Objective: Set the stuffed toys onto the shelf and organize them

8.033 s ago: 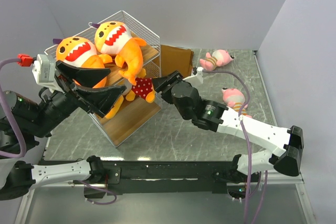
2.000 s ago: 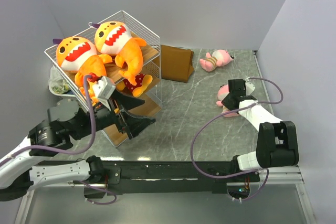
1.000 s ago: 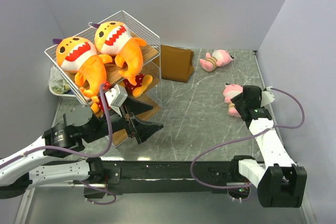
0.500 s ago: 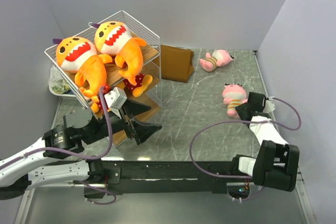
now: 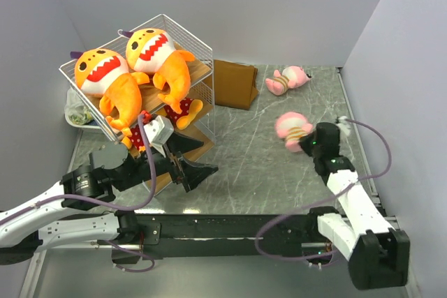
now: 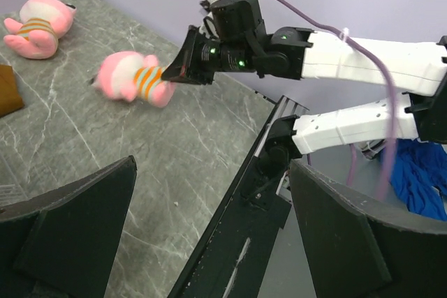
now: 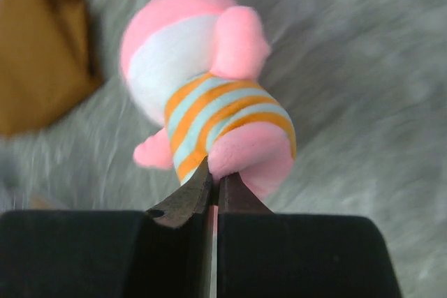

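The shelf (image 5: 201,69) stands at the far left. Two orange sharks (image 5: 105,75) (image 5: 157,50) lie on its top tier, and a small toy in red dotted clothes (image 5: 183,108) lies on a lower board. My right gripper (image 5: 308,143) (image 7: 215,183) is shut on the bottom of a pink striped toy (image 5: 290,127) (image 7: 202,95) (image 6: 129,78), held just above the table at the right. A second pink toy (image 5: 288,78) (image 6: 38,26) lies farther back. My left gripper (image 5: 192,163) (image 6: 223,242) hangs open in front of the shelf with nothing between its fingers.
A brown folded bag (image 5: 234,83) (image 7: 42,54) lies right of the shelf. A pale bowl (image 5: 75,113) sits behind the shelf by the left wall. Walls close in the table at the back and right. Blue cloth (image 6: 419,179) lies beyond the near edge.
My right gripper has shut on the pink striped toy and carried it left, toward the table's middle. The left arm has come down and stays open.
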You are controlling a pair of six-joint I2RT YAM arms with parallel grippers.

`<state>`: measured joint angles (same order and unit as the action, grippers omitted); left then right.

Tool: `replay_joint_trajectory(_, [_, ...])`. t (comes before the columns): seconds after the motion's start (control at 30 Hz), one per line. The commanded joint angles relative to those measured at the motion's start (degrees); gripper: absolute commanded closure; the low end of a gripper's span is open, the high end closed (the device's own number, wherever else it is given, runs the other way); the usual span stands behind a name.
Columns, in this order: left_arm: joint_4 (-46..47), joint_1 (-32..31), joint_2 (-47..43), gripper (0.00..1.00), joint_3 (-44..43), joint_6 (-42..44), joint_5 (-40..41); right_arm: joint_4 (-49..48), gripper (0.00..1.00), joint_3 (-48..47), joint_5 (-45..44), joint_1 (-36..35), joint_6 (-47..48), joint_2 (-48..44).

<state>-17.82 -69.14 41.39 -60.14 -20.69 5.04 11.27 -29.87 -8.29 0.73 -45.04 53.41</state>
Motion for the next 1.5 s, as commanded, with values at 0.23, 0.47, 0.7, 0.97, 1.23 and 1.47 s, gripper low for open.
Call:
replay_joint_trajectory(0.23, [1.7, -0.3, -0.2, 0.04, -2.7, 0.3, 0.6, 10.2, 1.0, 4.6, -1.7, -26.4, -10.4, -14.2])
replay_joint_trajectory(0.47, [1.7, -0.3, 0.4, 0.04, -2.8, 0.3, 1.1, -3.9, 1.0, 10.0, 0.7, -42.1, -22.0, -15.3])
replay_joint_trajectory(0.7, [2.8, -0.4, 0.6, 0.04, -3.1, 0.1, 0.3, -16.3, 1.0, 3.4, -6.4, -56.5, -28.2, -3.4])
replay_joint_trajectory(0.97, [2.4, -0.3, 0.7, 0.03, -5.0, -0.5, 0.2, -32.9, 1.0, -5.6, -10.9, -67.1, -32.7, 20.7])
replay_joint_trajectory(1.23, [2.8, -0.3, -1.7, 0.04, -4.5, -0.9, 0.6, -43.5, 1.0, -12.3, -14.3, -69.5, -32.9, 34.0])
replay_joint_trajectory(1.47, [2.4, -0.3, -1.9, 0.04, -4.9, -1.1, 0.5, -45.0, 1.0, -19.5, -15.8, -70.2, -34.3, 43.0])
